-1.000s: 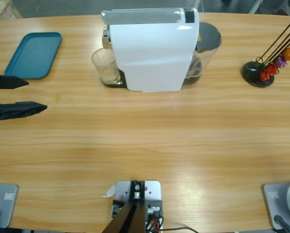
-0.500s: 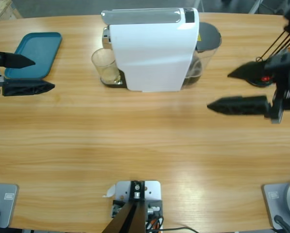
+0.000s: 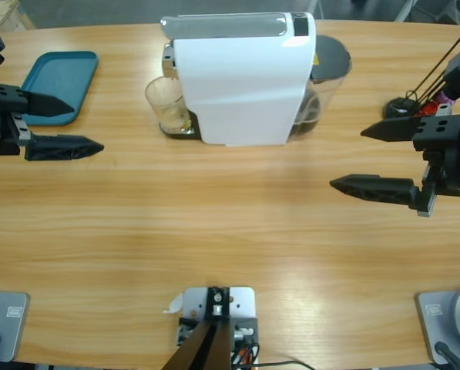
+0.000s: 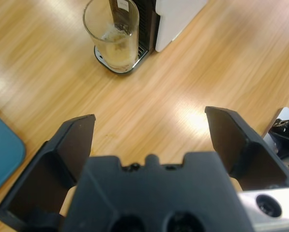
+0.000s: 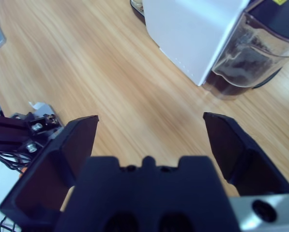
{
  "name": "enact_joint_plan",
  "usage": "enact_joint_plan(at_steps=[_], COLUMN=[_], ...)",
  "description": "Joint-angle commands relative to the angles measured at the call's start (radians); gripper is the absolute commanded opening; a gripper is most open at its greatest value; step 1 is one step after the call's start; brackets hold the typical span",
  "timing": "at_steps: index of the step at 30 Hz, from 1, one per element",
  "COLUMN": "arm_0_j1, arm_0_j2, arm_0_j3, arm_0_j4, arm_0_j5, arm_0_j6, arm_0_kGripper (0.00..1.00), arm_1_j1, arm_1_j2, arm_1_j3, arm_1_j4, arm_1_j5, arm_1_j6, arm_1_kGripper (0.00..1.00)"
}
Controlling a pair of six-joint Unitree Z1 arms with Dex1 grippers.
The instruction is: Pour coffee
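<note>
- Jaws of the left gripper (image 3: 74, 125) stand wide apart, holding nothing, over bare wood beside the teal rectangular tray (image 3: 52, 86).
- Right gripper (image 3: 362, 158) likewise gapes empty, near the black capsule stand (image 3: 409, 116).
- Clear drinking glass (image 4: 112, 35) sits under the white coffee machine's (image 3: 241, 81) spout; coffee inside cannot be made out.

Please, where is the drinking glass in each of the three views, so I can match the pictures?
High view: the glass stands upper left of centre, against the left side of the white coffee machine.
Left wrist view: the glass is at the top, left of centre, on the machine's drip tray.
Right wrist view: only a sliver at the top edge may be it; I cannot tell.
Shared landmark: the white coffee machine, seen in all three views.
</note>
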Motion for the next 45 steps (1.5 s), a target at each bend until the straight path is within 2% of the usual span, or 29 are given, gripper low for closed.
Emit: enact_joint_plan(at_steps=[1,3,6,9,16,18,22,28,30,34,45], arm_0_j1=[-0.096,-0.097,-0.097,-0.096,-0.08,-0.069,0.021,0.05,0.049,0.05,0.05], arm_0_j2=[0.001,-0.048,-0.126,-0.149,-0.139,-0.137,-0.135,-0.128,-0.134,-0.137,-0.109], arm_0_j3=[0.09,0.097,0.106,0.116,0.092,0.086,0.084,0.096,0.094,0.081,0.08], arm_0_j4=[-0.008,-0.008,-0.002,0.017,0.026,0.025,0.026,0.074,0.079,0.079,0.099], arm_0_j5=[-0.032,0.024,0.134,0.134,0.105,0.07,-0.082,-0.079,-0.083,-0.122,-0.122], arm_0_j6=[-0.015,-0.029,-0.019,-0.012,0.035,0.038,0.055,0.186,0.214,0.213,0.213], arm_0_kGripper=[1.0,1.0,1.0,1.0,1.0,1.0,1.0,1.0,1.0,1.0,1.0], arm_1_j1=[-0.002,-0.002,-0.002,-0.002,-0.002,-0.002,-0.002,-0.002,-0.002,-0.002,-0.002], arm_1_j2=[-0.026,-0.018,0.027,0.047,0.023,0.012,0.007,0.0,-0.008,-0.007,0.004], arm_1_j3=[0.036,0.02,-0.011,-0.016,-0.022,-0.022,-0.022,-0.025,-0.031,-0.037,-0.042], arm_1_j4=[-0.03,-0.023,0.016,0.026,0.022,0.022,0.022,0.063,0.072,0.079,0.076], arm_1_j5=[-0.045,-0.05,-0.13,-0.184,-0.183,-0.183,-0.18,-0.176,-0.177,-0.166,-0.174], arm_1_j6=[0.085,0.081,0.063,0.059,0.058,0.057,0.057,0.055,0.012,-0.008,-0.007], arm_1_kGripper=[1.0,0.989,0.991,1.0,1.0,1.0,1.0,1.0,1.0,1.0,1.0])
